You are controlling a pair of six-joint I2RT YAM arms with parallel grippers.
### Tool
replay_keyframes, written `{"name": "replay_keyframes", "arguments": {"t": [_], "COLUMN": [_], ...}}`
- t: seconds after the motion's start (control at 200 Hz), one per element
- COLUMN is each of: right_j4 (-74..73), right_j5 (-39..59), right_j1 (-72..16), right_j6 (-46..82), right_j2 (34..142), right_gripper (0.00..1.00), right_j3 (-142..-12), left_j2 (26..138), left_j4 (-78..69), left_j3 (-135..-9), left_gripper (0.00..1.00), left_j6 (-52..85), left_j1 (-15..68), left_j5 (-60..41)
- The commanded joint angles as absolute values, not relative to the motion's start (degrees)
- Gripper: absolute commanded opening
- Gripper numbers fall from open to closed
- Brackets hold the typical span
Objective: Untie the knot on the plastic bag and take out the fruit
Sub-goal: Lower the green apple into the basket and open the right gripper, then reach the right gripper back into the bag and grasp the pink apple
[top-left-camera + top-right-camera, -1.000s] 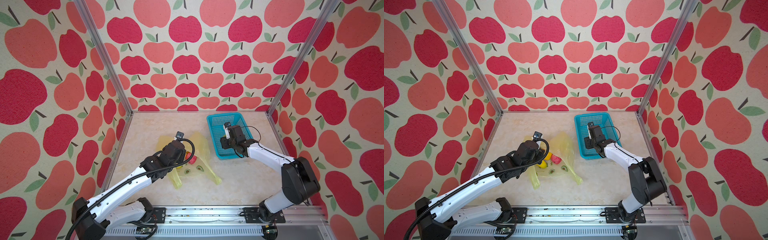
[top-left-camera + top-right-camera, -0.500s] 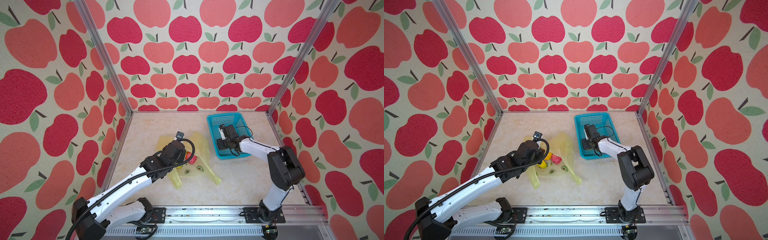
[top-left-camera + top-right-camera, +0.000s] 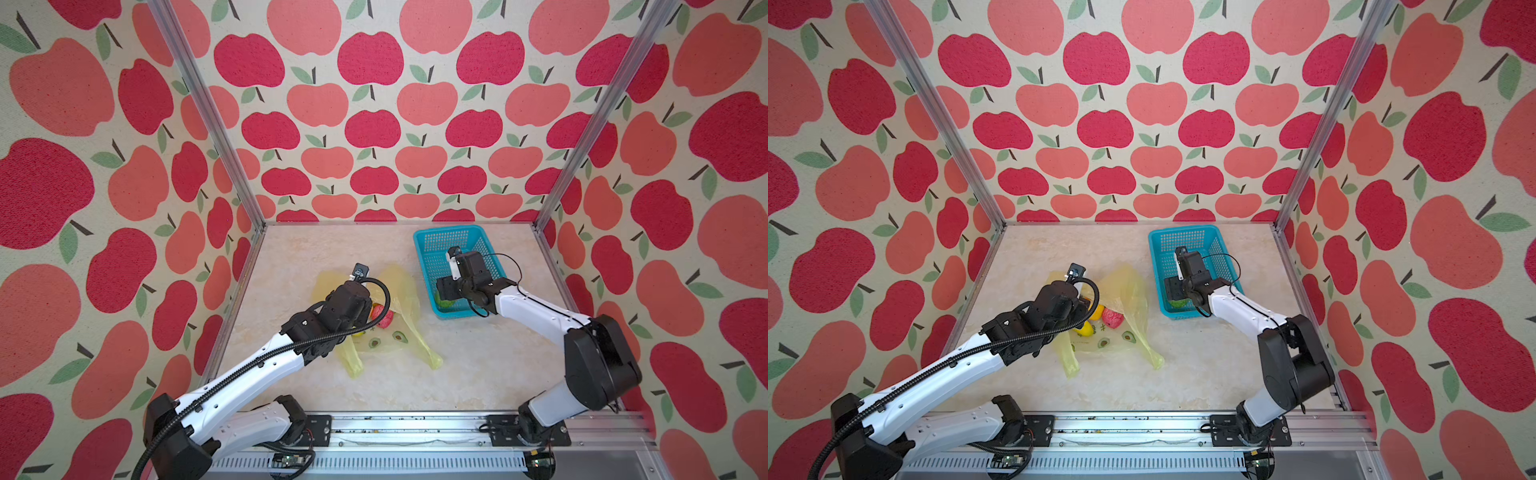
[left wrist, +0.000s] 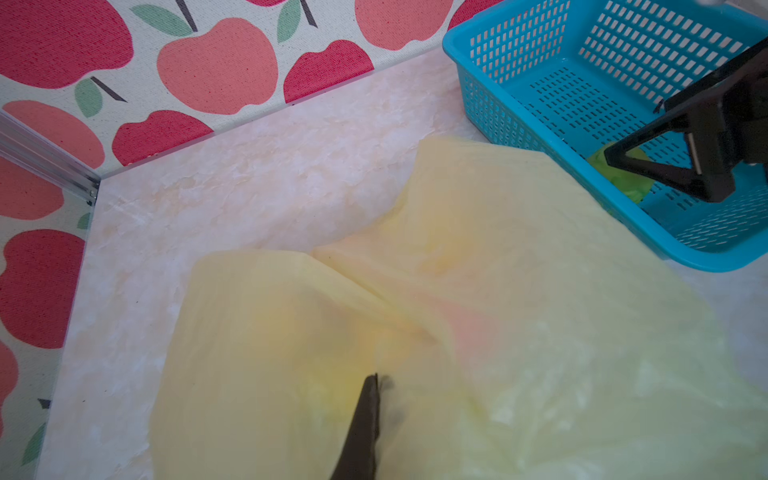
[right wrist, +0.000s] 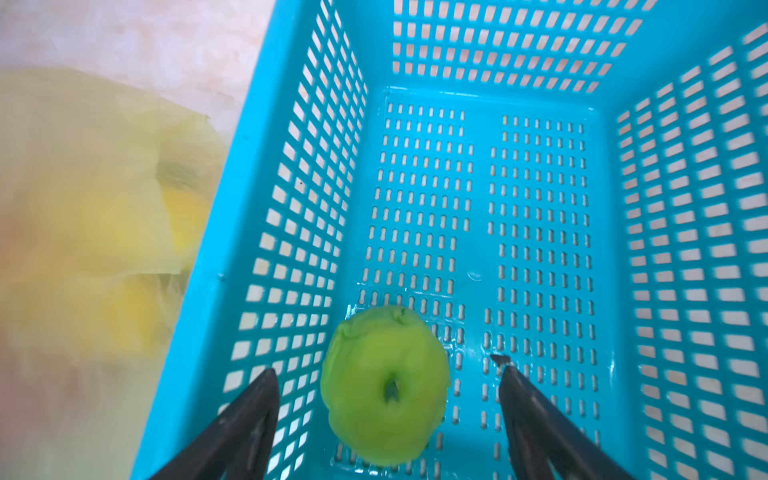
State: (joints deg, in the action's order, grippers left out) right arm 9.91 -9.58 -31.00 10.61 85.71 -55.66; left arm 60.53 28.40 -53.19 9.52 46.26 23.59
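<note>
- left tool (image 4: 371, 399) pinched shut on the plastic bag (image 4: 540, 291), which is bunched up around it
- right tool (image 5: 384, 365) wide open inside the teal basket (image 5: 291, 208), with the green fruit (image 5: 382, 399) lying loose between its jaws

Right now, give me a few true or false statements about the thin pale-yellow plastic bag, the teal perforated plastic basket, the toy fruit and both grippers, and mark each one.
1. The green toy fruit lies inside the teal perforated plastic basket. True.
2. The right gripper is clamped on that fruit. False: its jaws stand open, one finger on each side with a gap.
3. The left gripper is open. False: it is shut, its tip at the pale-yellow plastic bag.
4. The bumpy pink toy fruit is at the bag, outside the basket. True.
5. The basket holds several fruits. False: only the green one shows in it.
</note>
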Motion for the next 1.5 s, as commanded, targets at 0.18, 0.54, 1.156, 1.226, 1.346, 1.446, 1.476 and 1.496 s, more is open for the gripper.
{"name": "replay_keyframes", "arguments": {"t": [0.18, 0.54, 1.156, 1.226, 1.346, 1.446, 1.476, 1.496], "right_j4": [-1.3, -11.9, -16.9, -17.5, -21.4, -23.9, -24.3, -24.6], "right_j5": [-8.1, -9.4, -12.2, -13.7, -17.5, -20.4, -20.8, -21.0], "right_j1": [-33.9, -55.8, -78.3, -78.4, -78.4, -77.9, -77.5, -77.2], "right_j6": [10.1, -4.5, -13.6, -13.1, -12.2, -11.8, -11.4, -11.0], "right_j2": [59.9, 43.3, 76.7, 81.6, 87.6, 91.0, 92.1, 92.7], "right_gripper": [0.71, 0.63, 0.62, 0.61, 0.62, 0.66, 0.66, 0.66], "right_j3": [-41.5, -32.7, -42.6, -44.2, -44.9, -45.4, -45.6, -45.7], "left_j2": [61.2, 60.8, 60.7, 60.9, 61.1, 60.9, 61.0, 60.9], "left_j4": [27.9, 27.5, 27.1, 27.2, 27.4, 27.1, 27.1, 27.1], "left_j3": [-52.7, -52.4, -52.0, -52.2, -52.3, -52.1, -52.1, -52.1], "left_gripper": [0.00, 0.00, 0.00, 0.00, 0.00, 0.00, 0.00, 0.00], "left_j6": [9.0, 9.1, 9.1, 9.2, 9.2, 9.2, 9.2, 9.2], "left_j1": [45.8, 45.7, 45.6, 45.6, 45.6, 45.6, 45.6, 45.6], "left_j5": [24.5, 23.8, 24.0, 23.8, 23.8, 23.9, 23.8, 23.8]}}
